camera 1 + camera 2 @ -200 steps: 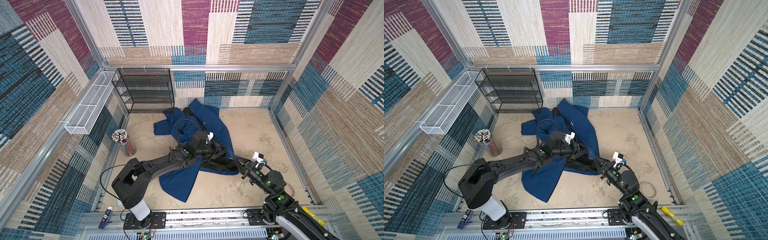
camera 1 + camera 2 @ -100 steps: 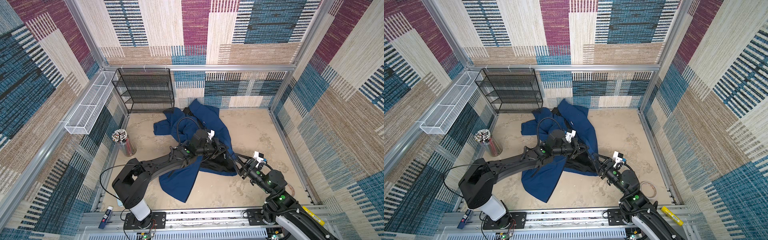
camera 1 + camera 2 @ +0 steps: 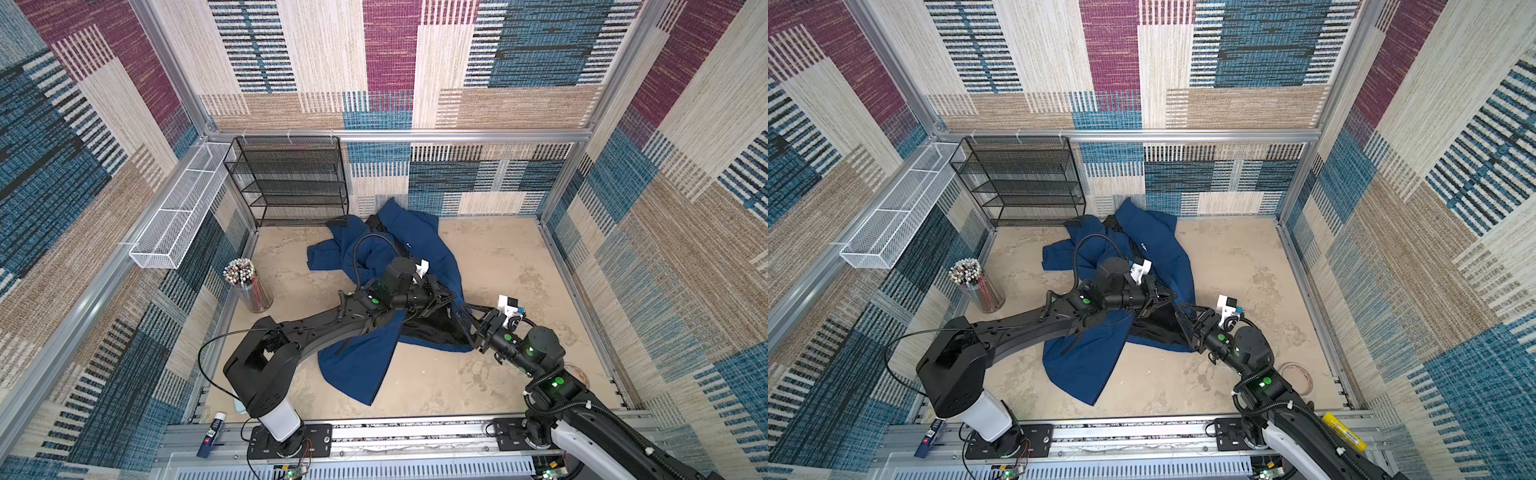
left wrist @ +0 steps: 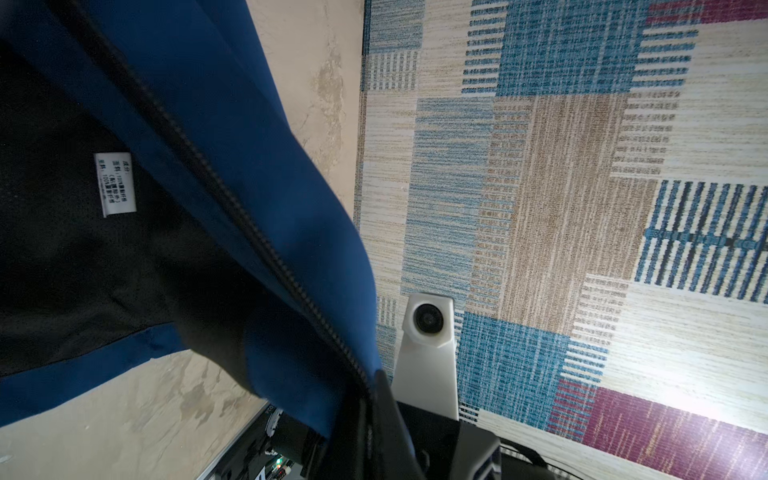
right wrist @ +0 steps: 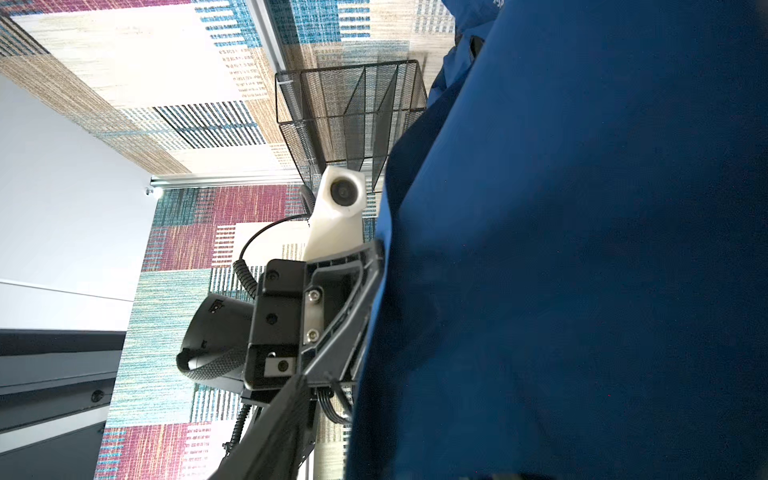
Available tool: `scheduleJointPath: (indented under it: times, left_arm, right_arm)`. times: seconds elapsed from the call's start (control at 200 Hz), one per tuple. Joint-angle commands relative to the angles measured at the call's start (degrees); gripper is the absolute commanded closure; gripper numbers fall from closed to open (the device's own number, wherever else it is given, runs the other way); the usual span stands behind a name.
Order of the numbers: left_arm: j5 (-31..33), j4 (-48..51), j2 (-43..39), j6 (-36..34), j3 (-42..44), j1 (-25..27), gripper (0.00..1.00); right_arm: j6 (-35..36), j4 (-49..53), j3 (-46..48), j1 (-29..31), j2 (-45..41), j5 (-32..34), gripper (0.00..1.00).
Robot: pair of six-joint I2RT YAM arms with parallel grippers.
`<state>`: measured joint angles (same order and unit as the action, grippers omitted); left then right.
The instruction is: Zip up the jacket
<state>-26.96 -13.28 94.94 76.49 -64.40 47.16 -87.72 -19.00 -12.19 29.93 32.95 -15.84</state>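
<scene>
From above, in both top views, the jacket (image 3: 432, 245) (image 3: 1167, 249) lies crumpled on the sandy floor toward the back, in front of the black rack (image 3: 291, 183), part of its black lining turned up near the arms. The left gripper (image 3: 451, 297) (image 3: 1173, 297) is right on it, jaws pinched tight on the fabric's edge. And the right gripper (image 3: 465, 322) (image 3: 1183, 318) sits just beside, nose to nose with the left, its jaws spread in a V at the lining; whether they touch cloth I cannot tell. Over to the left wrist view: the jacket (image 4: 249, 124) fills one side, the black zipper (image 4: 232, 208) runs along the blue edge, a white label (image 4: 115, 184) shows on the lining, and the right arm's white camera (image 4: 428, 328) peeks in past the hem. Right wrist view now: the jacket (image 5: 582, 249) is a wall of blue, and the left gripper (image 5: 376, 253) presses into its edge, the rack (image 5: 353, 112) behind.
</scene>
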Motion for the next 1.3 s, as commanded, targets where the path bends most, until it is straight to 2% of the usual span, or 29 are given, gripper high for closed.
scheduleJointPath:
  times: [0.0, 0.12, 0.311, 0.421, 0.566, 0.676, 0.917, 1.157, 1.293]
  left_arm:
    - [-0.99, -0.13, -0.21, -1.78, -0.68, 0.04, 1.00]
    - [-1.32, -0.43, -0.10, -1.61, -0.54, 0.04, 1.00]
    - [-1.58, -0.35, -0.28, -1.61, -0.38, -0.07, 1.00]
    - [-1.54, -0.26, -0.39, -1.61, -0.29, -0.21, 1.00]
    - [-1.78, -0.59, -0.41, -1.56, 0.02, -0.22, 1.00]
    - [-1.87, -0.71, -0.47, -1.47, 0.24, -0.33, 1.00]
    - [-2.13, -0.51, -0.37, -1.50, 0.07, -0.31, 1.00]
    - [-2.48, -0.68, -0.15, -1.43, -0.02, -0.50, 1.00]
    - [-2.31, -0.21, -0.56, -1.58, 0.06, -0.90, 0.98]
  right_arm:
    - [1.41, -3.47, -0.95, 0.04, 0.75, -1.29, 0.43]
    - [1.74, -3.47, -1.08, 0.04, 1.11, -1.18, 0.47]
    - [1.07, -4.45, 0.27, 0.04, 0.54, 0.02, 0.66]
    - [1.15, -4.51, 0.47, 0.04, 0.36, 0.19, 0.69]
    - [1.15, -4.08, 1.02, -0.05, -0.46, 0.43, 0.62]
    - [1.06, -3.50, 1.51, -0.05, -1.64, 1.24, 0.63]
    - [1.40, -4.98, 1.64, -0.05, -0.87, 1.07, 0.78]
    - [1.26, -5.04, 1.99, -0.05, -1.06, 0.97, 0.88]
    - [1.41, -4.46, 2.07, -0.05, -1.53, 1.25, 0.90]
